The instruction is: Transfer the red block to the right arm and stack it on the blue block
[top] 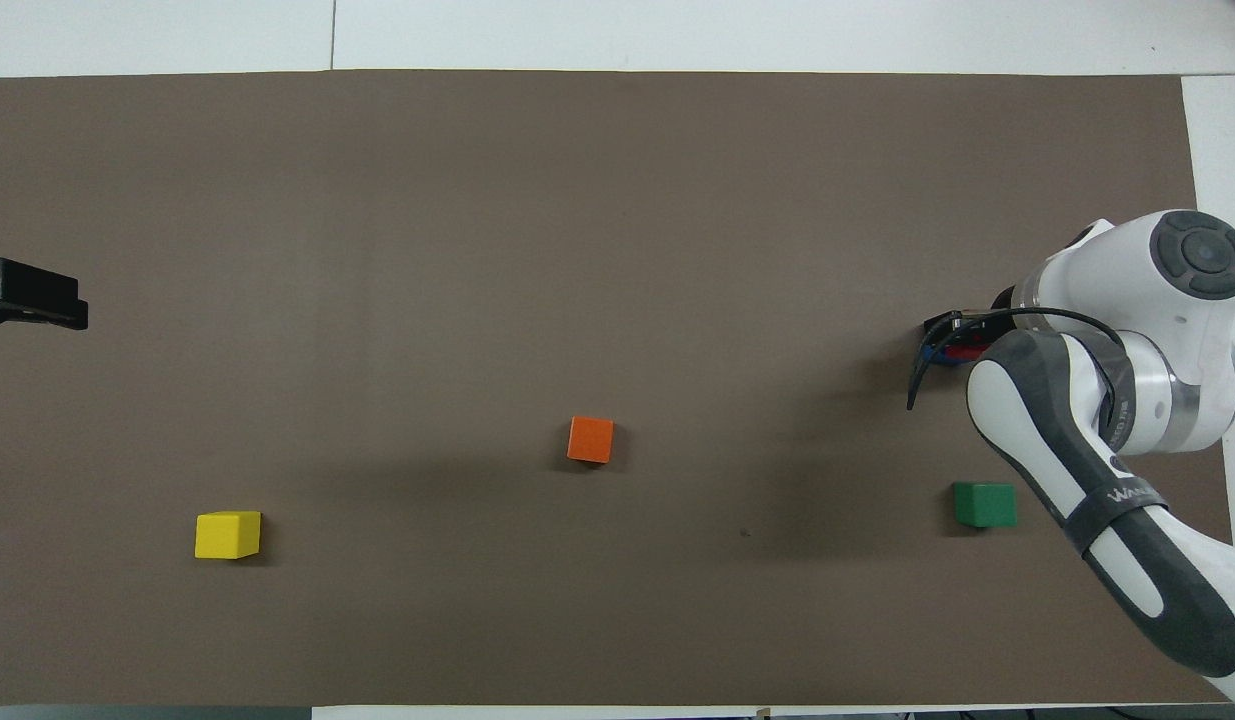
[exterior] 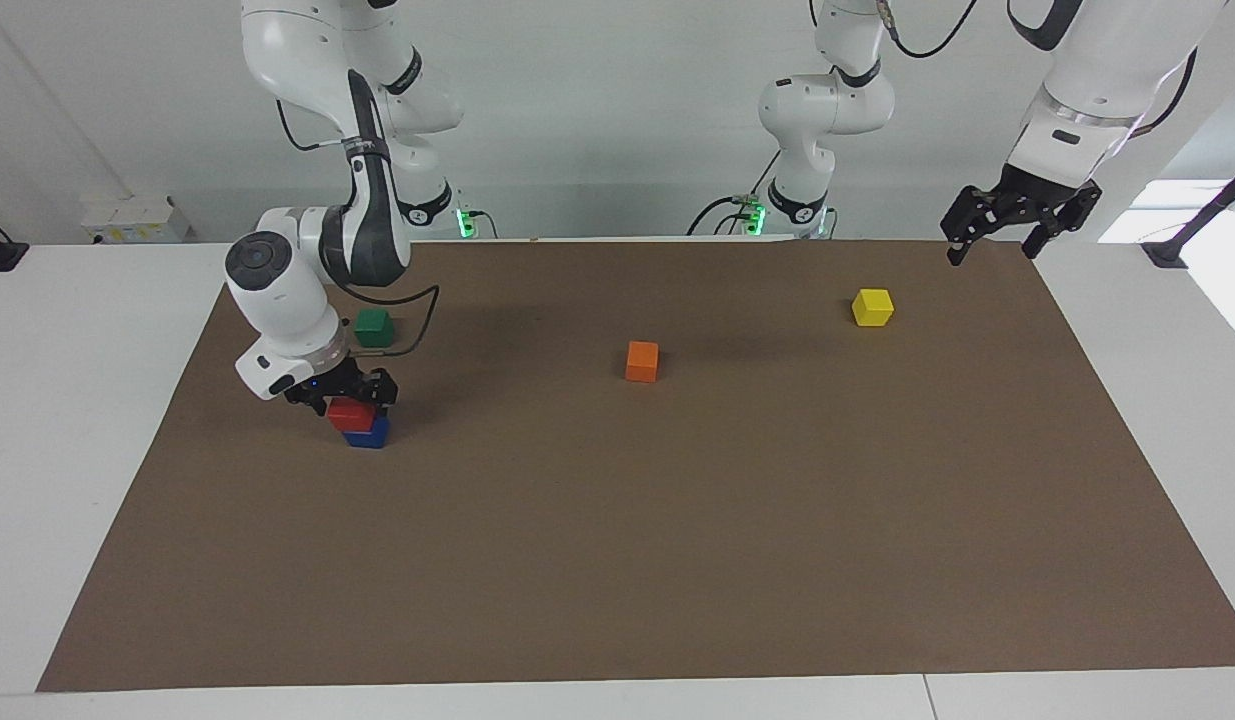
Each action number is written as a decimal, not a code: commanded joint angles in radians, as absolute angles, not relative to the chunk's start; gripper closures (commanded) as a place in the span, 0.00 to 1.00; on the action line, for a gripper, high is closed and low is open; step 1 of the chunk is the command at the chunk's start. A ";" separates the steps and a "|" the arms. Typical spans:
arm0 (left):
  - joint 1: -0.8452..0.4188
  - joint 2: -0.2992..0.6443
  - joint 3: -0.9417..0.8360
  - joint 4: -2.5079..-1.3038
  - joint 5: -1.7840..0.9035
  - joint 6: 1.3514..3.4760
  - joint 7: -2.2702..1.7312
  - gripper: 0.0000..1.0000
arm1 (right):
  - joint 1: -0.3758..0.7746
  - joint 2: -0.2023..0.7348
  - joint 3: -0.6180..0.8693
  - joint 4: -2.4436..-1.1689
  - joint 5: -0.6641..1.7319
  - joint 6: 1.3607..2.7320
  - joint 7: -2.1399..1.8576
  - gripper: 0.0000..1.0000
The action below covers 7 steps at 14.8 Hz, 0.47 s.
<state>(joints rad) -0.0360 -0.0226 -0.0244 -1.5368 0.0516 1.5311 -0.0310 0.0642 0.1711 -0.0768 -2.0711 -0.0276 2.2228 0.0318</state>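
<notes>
There are five small cubes on the brown mat (exterior: 617,560), one of each colour: one red block (exterior: 349,413), one blue block (exterior: 369,436) under it, one green cube (exterior: 373,327), one orange cube (exterior: 642,361) and one yellow cube (exterior: 872,307). There are two white robot arms.

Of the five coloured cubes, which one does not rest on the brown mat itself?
The red block. It sits on top of the blue block, under the right gripper, while the green, orange and yellow cubes each lie alone on the mat.
</notes>
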 commanded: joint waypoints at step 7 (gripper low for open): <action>-0.044 -0.028 -0.011 -1.536 0.040 1.525 -0.028 0.00 | 0.051 0.060 -0.061 -1.829 -0.040 1.988 -0.084 0.00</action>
<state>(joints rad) -0.0358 -0.0227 -0.0209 -1.5377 0.0516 1.5299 -0.0312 0.0627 0.1077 -0.0715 -1.8591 -0.0292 2.0347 -0.0542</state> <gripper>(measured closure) 0.000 0.000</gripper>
